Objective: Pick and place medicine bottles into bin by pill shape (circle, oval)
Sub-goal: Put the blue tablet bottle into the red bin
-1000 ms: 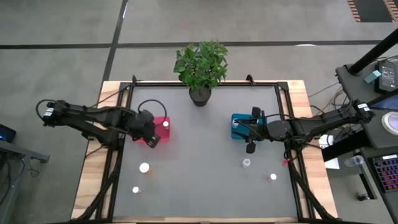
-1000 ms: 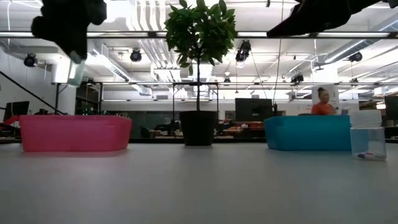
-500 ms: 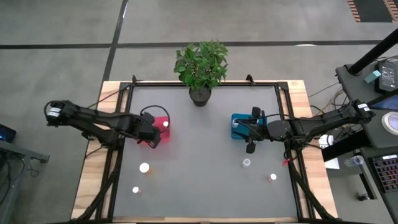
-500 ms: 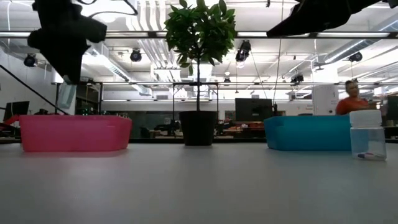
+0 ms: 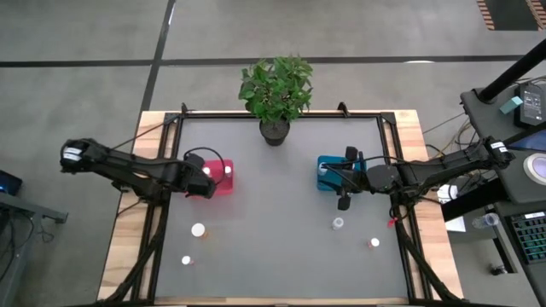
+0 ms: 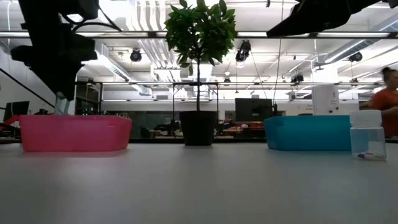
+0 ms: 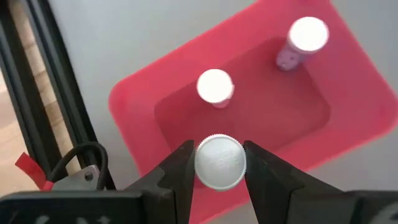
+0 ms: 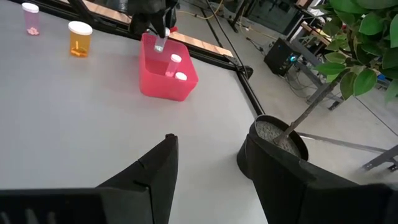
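Fingers of the left arm (image 7: 219, 163) are clamped on the ribbed white cap of a small clear medicine bottle (image 7: 219, 160), one dark finger pressing each side. Over the last second the left arm has drawn back toward its own side of the grey worktop (image 5: 281, 230) and sunk lower: in the low view the bottle hung well above the translucent red rectangular bin (image 6: 74, 133) a second ago, whereas now its clear body (image 6: 61, 104) reaches down to about the rim. From the wrist camera the held bottle sits over the bin's near wall, with two white-capped bottles (image 7: 215, 86) (image 7: 303, 38) already standing inside. That suggests the drop is close; only the release is left for this bottle.

Fingers of the right arm (image 8: 208, 163) stand partly apart with nothing between them, and that arm hasn't shifted, waiting above the teal-blue rectangular bin (image 5: 329, 173).

Four more bottles remain on the worktop: an orange-bodied one (image 5: 198, 230) and a small purple one (image 5: 186, 260) on the left, two others (image 5: 338, 223) (image 5: 374, 243) on the right, so sorting is far from finished.
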Controlling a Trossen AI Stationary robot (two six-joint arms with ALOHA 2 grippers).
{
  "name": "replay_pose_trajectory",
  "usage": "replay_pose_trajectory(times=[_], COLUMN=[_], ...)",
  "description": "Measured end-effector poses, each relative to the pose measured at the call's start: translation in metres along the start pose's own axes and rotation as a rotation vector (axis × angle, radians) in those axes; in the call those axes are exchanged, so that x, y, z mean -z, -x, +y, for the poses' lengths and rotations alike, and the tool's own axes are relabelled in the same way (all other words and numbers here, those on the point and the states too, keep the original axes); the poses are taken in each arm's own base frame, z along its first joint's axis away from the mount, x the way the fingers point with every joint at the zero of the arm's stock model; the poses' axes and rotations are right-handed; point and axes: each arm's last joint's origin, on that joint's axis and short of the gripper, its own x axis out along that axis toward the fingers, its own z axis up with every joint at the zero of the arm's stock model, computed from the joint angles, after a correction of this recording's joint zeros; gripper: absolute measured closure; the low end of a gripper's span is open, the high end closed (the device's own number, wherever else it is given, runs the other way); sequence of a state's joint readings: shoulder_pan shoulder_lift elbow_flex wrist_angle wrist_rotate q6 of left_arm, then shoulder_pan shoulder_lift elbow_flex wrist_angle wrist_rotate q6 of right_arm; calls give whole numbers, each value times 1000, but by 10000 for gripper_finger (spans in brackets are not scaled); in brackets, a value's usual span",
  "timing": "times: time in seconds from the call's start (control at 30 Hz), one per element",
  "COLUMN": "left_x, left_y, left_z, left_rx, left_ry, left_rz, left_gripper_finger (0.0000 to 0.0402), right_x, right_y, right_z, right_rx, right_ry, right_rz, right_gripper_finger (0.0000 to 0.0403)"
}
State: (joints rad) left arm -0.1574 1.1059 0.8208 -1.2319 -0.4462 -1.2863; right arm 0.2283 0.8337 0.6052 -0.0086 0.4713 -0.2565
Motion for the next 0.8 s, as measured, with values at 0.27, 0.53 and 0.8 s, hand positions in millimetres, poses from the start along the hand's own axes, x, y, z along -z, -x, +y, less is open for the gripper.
replay_pose_trajectory(times=[0.27, 0.53, 0.8], left_x=[7, 8, 4], left_y=[-10, -19, -22], left_z=[8, 13, 15], left_rx=[-17, 7, -16], left_ry=[97, 166, 187], left_rz=[-9, -25, -36], left_gripper_finger=[295, 295, 295], right_x=[0, 0, 0], right_y=[0, 0, 0], right_z=[0, 0, 0], right_rx=[0, 0, 0], right_ry=[2, 2, 2], right_rz=[0, 0, 0], right_gripper_finger=[225, 225, 225])
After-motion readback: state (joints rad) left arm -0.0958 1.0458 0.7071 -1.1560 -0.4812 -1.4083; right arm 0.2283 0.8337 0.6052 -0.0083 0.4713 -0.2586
